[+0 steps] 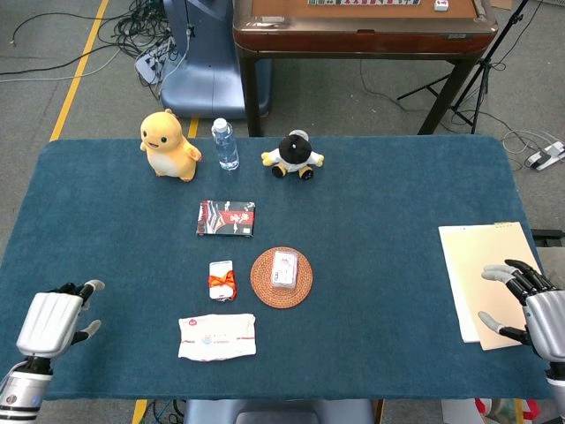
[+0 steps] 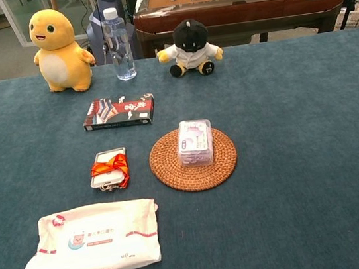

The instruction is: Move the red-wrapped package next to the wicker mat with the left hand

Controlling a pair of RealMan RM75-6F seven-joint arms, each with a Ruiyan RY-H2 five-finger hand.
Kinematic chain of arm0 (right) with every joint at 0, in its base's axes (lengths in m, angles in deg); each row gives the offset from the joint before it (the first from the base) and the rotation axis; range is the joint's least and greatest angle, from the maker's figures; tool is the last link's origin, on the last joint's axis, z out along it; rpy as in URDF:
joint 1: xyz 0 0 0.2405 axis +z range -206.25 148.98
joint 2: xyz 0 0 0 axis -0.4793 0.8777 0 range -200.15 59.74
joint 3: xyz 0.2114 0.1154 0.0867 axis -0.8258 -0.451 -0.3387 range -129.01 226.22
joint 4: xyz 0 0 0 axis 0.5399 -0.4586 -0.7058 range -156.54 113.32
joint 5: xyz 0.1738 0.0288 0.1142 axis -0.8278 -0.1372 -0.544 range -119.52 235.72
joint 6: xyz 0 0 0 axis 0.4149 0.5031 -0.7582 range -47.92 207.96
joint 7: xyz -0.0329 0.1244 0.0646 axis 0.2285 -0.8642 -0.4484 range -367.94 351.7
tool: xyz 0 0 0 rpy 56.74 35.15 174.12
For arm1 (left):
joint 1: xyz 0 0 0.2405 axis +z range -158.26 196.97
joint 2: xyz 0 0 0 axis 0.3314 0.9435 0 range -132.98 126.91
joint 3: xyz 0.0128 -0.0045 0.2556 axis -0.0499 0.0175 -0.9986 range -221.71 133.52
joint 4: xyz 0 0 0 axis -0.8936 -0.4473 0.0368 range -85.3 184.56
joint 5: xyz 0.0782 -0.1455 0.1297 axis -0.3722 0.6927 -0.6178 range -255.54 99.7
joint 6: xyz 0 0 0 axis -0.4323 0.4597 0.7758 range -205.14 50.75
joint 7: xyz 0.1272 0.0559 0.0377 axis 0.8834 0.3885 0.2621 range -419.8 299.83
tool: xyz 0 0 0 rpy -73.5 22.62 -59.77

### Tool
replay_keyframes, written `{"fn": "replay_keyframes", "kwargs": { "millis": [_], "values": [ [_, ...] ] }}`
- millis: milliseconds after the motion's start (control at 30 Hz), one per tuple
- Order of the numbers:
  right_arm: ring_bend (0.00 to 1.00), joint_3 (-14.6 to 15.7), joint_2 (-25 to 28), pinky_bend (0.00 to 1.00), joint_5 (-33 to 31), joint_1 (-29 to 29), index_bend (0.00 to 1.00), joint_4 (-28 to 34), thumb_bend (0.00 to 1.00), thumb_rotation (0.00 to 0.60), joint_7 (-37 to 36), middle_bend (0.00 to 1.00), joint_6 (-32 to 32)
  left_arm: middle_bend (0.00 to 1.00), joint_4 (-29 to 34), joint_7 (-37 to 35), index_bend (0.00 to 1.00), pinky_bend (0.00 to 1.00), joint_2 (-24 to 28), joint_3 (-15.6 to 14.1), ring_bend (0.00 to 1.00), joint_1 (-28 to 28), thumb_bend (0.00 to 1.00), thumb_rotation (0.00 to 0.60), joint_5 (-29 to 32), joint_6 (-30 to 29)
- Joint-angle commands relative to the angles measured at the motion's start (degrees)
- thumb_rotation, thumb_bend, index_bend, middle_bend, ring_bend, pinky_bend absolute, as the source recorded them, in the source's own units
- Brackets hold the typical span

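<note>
A blue felt-covered worktop (image 1: 397, 194) seen from above and from chest height. The red-wrapped package (image 2: 109, 170), a small flat white packet tied with a red ribbon bow, lies flat just left of the wicker mat (image 2: 194, 166), close but not touching. The mat is a round woven coaster carrying a small clear plastic box (image 2: 194, 142) with a pale lilac label too small to read. Nearer lies a soft white and pink wet-wipes pack (image 2: 95, 245); its print is illegible. Farther off lie a dark flat box with red and white lettering (image 2: 119, 111), a yellow plush toy (image 2: 59, 51), a clear water bottle (image 2: 118, 44) and a black and white plush toy (image 2: 189, 49). The left hand (image 1: 55, 320) hovers at the near left edge, fingers spread, holding nothing. The right hand (image 1: 525, 305) hovers over a cream folder (image 1: 481, 269) at far right, fingers apart, empty.
</note>
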Motion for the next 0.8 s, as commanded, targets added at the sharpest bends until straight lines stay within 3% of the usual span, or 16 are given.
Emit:
{"fn": "replay_keyframes", "kwargs": {
  "millis": [33, 333, 800],
  "values": [
    [0.20, 0.00, 0.05, 0.40, -0.10, -0.04, 0.36, 0.06, 0.06, 0.600, 0.08, 0.34, 0.06, 0.54, 0.31, -2.79, 0.34, 0.63, 1.11, -1.54, 0.46, 3.01, 0.00, 0.600, -0.51, -2.21],
    [0.20, -0.25, 0.88, 0.40, -1.67, 0.03, 0.36, 0.41, 0.06, 0.600, -1.01, 0.34, 1.35, 0.52, -4.17, -7.69, 0.35, 0.63, -0.65, 0.88, 0.46, 6.97, 0.00, 0.600, 0.97, -5.61],
    [0.20, 0.11, 3.59, 0.40, -5.13, 0.59, 0.36, 3.34, 0.06, 0.600, 0.13, 0.34, 6.79, 0.52, -4.94, -8.38, 0.35, 0.63, -0.97, 3.35, 0.46, 8.02, 0.00, 0.600, 2.17, -3.68]
  ]
}}
